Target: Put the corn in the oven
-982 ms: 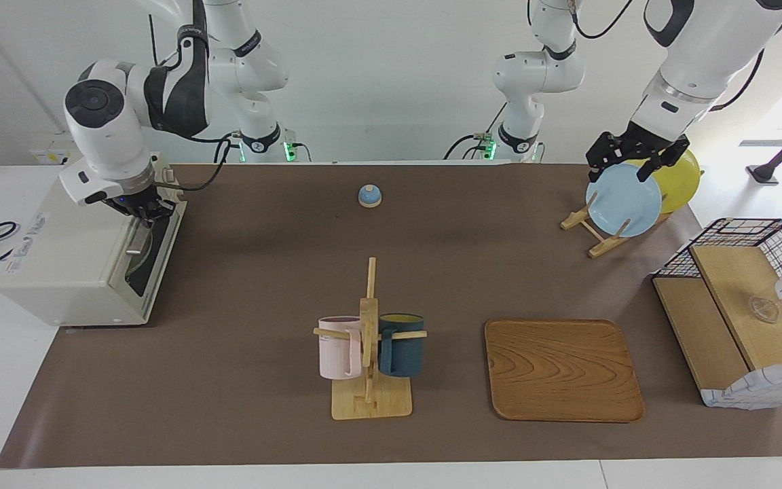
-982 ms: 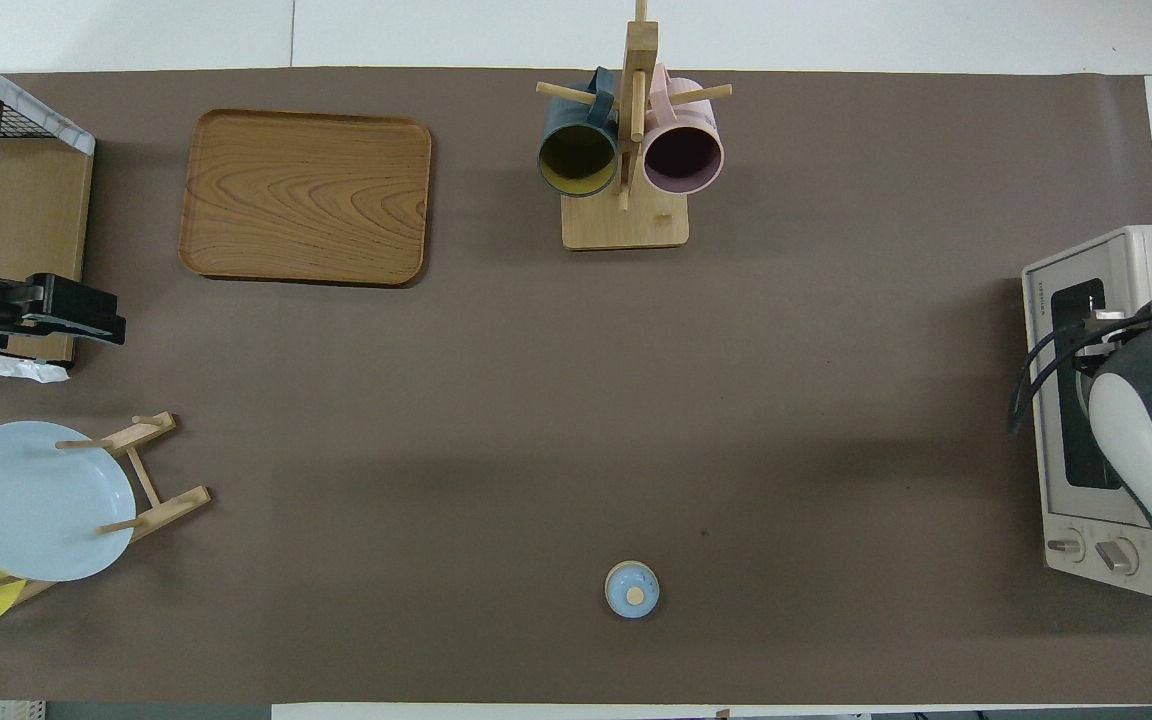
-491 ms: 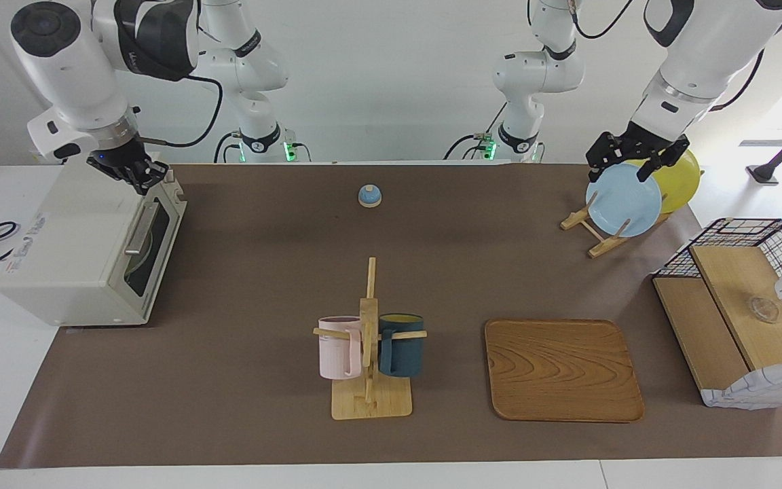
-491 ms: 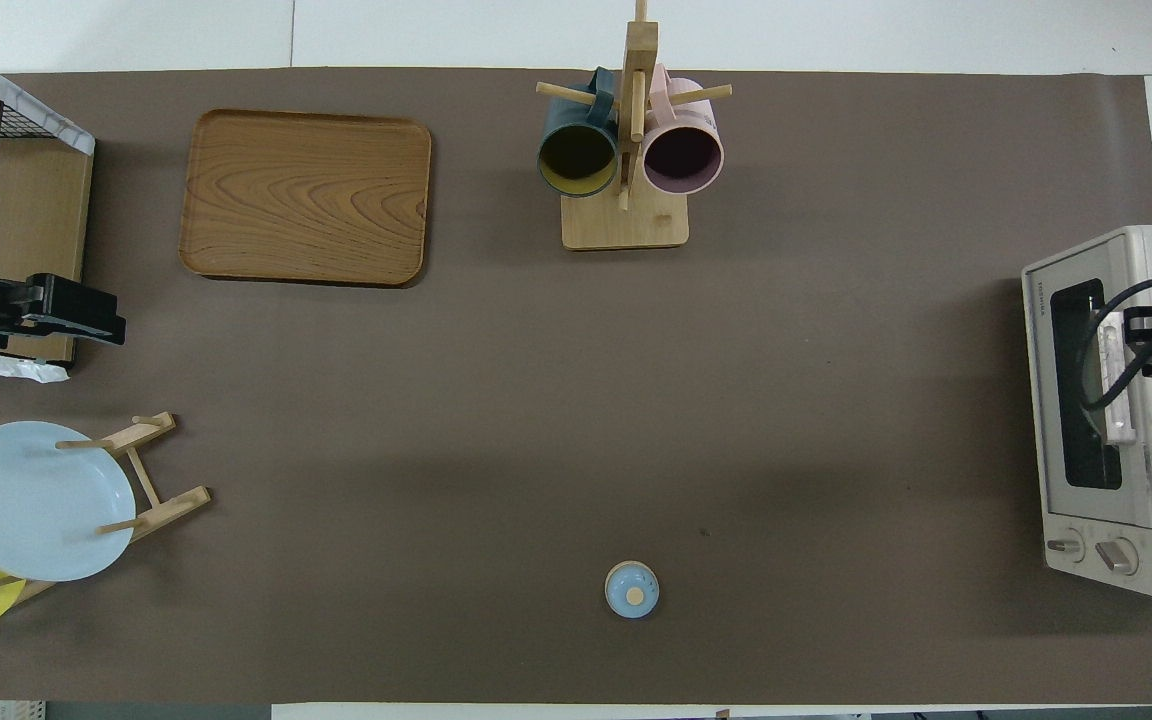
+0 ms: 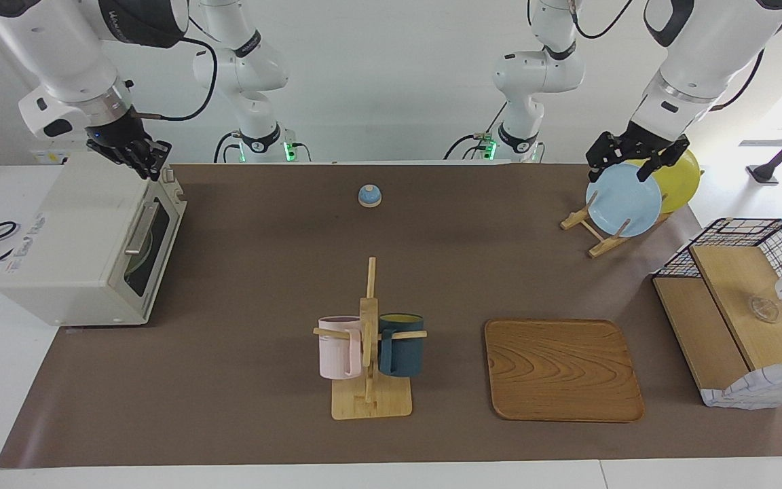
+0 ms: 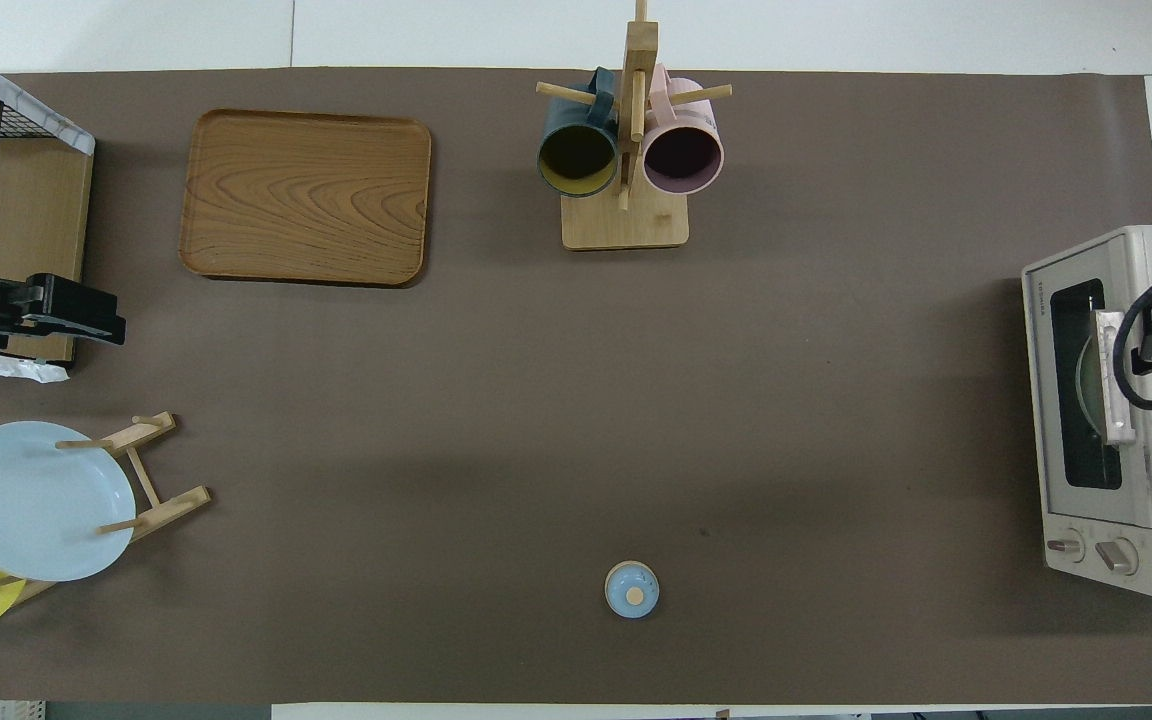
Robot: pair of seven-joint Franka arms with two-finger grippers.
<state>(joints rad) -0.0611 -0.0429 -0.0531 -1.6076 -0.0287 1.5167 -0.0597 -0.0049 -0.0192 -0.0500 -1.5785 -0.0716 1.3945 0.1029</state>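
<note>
Here, two mugs (image 5: 370, 345), two plates (image 5: 625, 199) — left tool (image 5: 628, 159) spread, right tool (image 5: 134, 157) unclear.

The oven (image 5: 89, 244) sits at the right arm's end of the table, door shut, with the right gripper (image 5: 134, 153) raised over its top edge. The left gripper (image 5: 628, 161) hangs open near the blue plate (image 5: 623, 200) in its wooden rack (image 5: 591, 231)

My arms are glossy white shells with black joint bands, black cables looping along them, and green lights glow at my two bases. My right gripper (image 5: 134, 155) and left gripper (image 5: 630, 157) are black, each on a silver wrist ring
</note>
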